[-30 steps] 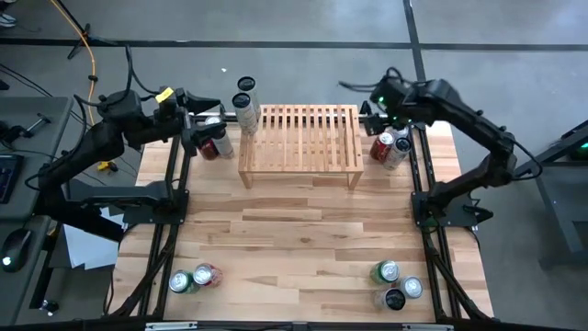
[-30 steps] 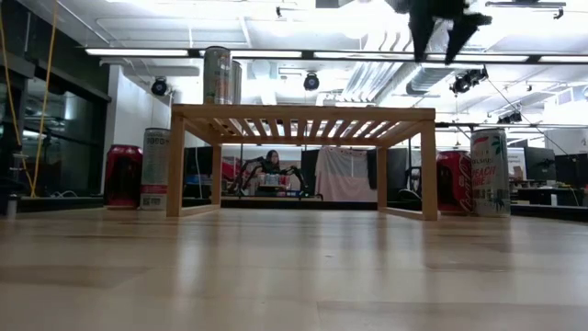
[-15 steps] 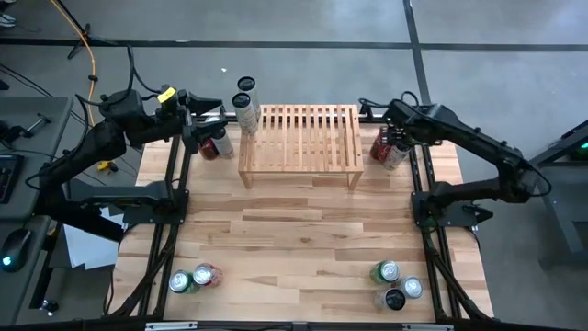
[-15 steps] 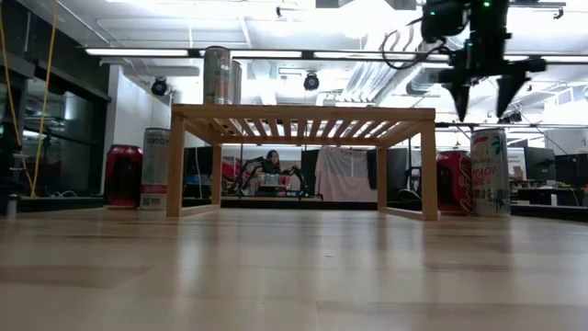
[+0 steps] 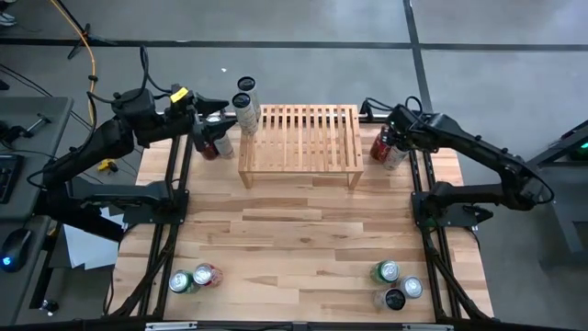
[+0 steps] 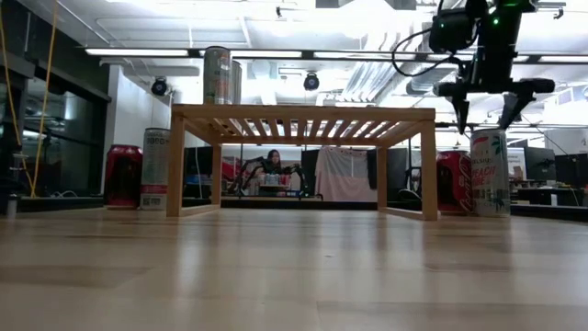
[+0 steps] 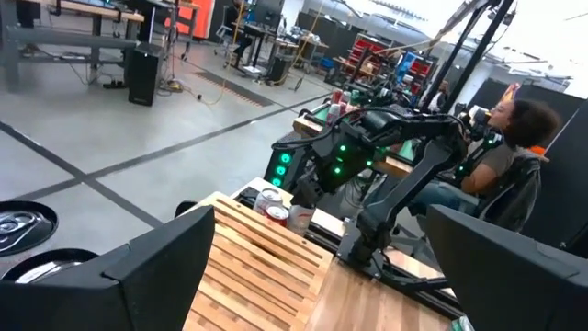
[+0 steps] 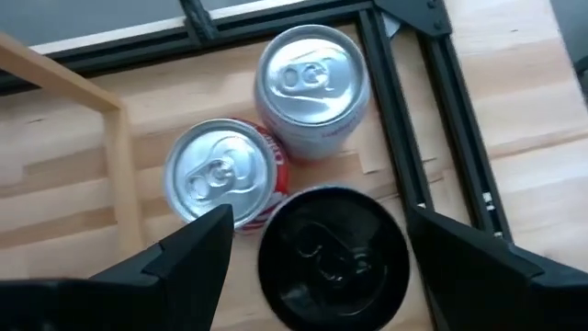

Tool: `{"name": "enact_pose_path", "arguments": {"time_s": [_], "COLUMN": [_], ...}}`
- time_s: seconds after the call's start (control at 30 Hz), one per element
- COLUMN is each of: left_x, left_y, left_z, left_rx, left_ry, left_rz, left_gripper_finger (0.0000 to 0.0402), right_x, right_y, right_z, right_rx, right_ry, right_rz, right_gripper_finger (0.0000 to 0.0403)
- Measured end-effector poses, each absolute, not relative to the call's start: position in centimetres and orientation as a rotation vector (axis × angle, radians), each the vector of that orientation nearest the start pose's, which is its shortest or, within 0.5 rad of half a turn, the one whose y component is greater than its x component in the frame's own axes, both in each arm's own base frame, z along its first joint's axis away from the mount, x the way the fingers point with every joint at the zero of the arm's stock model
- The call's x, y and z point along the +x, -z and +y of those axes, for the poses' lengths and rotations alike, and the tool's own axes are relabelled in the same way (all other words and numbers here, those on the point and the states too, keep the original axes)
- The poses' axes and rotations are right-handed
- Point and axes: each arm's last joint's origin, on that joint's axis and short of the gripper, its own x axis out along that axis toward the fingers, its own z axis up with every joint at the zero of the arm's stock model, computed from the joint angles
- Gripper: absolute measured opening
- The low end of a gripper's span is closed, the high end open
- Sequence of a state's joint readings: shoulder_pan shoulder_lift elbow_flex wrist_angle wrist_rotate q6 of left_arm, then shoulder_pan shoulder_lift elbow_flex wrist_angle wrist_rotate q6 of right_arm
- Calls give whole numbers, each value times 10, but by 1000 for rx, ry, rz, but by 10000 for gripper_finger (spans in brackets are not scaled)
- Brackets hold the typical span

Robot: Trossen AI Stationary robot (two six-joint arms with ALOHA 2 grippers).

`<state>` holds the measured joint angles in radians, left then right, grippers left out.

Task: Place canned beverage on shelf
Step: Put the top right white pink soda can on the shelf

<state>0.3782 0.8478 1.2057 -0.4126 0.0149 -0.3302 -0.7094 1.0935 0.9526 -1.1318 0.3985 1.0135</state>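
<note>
The shelf point(image 5: 299, 142), a low light-wood rack with a slatted top, stood at the table's point(image 5: 303, 239) far edge. Two cans point(image 5: 244, 103) stood at its left end. The right gripper point(image 5: 393, 138) hung spread above a black-topped can point(image 8: 333, 256) among three there, unheld. The left gripper point(image 5: 213, 120) stood spread, partly hiding cans beneath.

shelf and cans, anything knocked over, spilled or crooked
Nothing stands out. The shelf sits square on the table, two cans upright at its left end. The three cans under the open right end effector stand upright, no spills visible.
</note>
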Motion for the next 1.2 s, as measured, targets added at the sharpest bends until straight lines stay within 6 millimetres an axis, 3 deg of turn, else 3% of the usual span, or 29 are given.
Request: {"name": "enact_pose_path", "arguments": {"time_s": [0.47, 0.7, 0.97, 1.07, 1.2], "left_x": [140, 140, 140, 140, 140], "left_y": [-438, -438, -438, -438, -438], "left_z": [55, 55, 55, 55, 55], "left_rx": [-355, -355, -355, -355, -354], "left_ry": [-369, -369, -369, -369, -369], "left_rz": [-10, -10, -10, -9, -9], "left_gripper_finger": [386, 386, 386, 386, 386], "right_x": [122, 123, 123, 123, 124], "right_y": [-249, -249, -250, -256, -284], "right_z": [-120, -121, -120, -115, -104], "right_rx": [978, 963, 942, 945, 896], "right_ry": [1595, 1583, 1539, 1479, 1393], "right_rz": [796, 804, 842, 884, 880], "right_gripper_finger": [310, 308, 243, 243, 243]}}
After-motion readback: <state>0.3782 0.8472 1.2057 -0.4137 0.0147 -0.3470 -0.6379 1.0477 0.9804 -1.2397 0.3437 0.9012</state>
